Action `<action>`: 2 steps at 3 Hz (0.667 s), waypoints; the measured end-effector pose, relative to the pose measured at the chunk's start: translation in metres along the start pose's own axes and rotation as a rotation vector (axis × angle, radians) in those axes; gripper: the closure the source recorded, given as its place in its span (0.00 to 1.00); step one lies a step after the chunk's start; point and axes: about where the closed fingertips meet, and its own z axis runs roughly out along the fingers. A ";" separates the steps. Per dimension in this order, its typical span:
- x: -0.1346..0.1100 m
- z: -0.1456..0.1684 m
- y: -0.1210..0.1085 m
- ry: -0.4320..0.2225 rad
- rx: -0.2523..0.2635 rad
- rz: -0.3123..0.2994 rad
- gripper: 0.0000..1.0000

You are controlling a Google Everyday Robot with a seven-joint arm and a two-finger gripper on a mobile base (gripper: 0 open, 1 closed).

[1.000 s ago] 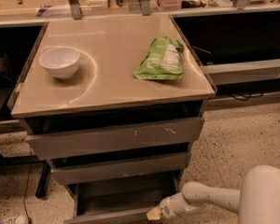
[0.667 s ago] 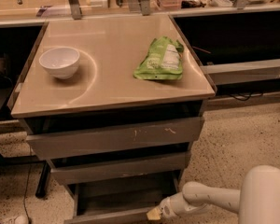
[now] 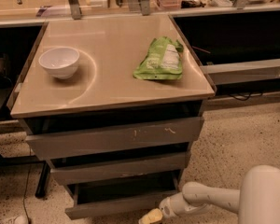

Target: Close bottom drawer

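Observation:
The bottom drawer [image 3: 116,206] is the lowest and narrowest grey front of the cabinet. It stands pulled out a little, with a dark gap showing its shallow tray [image 3: 126,190] behind the front. My gripper [image 3: 150,217] is at the bottom edge of the camera view, right in front of the drawer's right end, on a white arm [image 3: 210,197] coming from the lower right. Its yellowish tip is at or very near the drawer front.
Above are the mid-width drawer front [image 3: 119,167] and the widest front [image 3: 114,136] with white scratches. On the cabinet top [image 3: 107,92] stand a white bowl [image 3: 59,62] and a green bag [image 3: 160,59]. Speckled floor [image 3: 233,134] lies to the right.
The bottom drawer has gone in somewhat and its open gap is smaller. The gripper stays at its front right end.

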 end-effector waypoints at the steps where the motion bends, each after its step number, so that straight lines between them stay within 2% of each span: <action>1: 0.000 0.000 0.000 0.000 0.000 0.000 0.00; 2: 0.000 0.000 0.000 0.000 0.000 0.000 0.18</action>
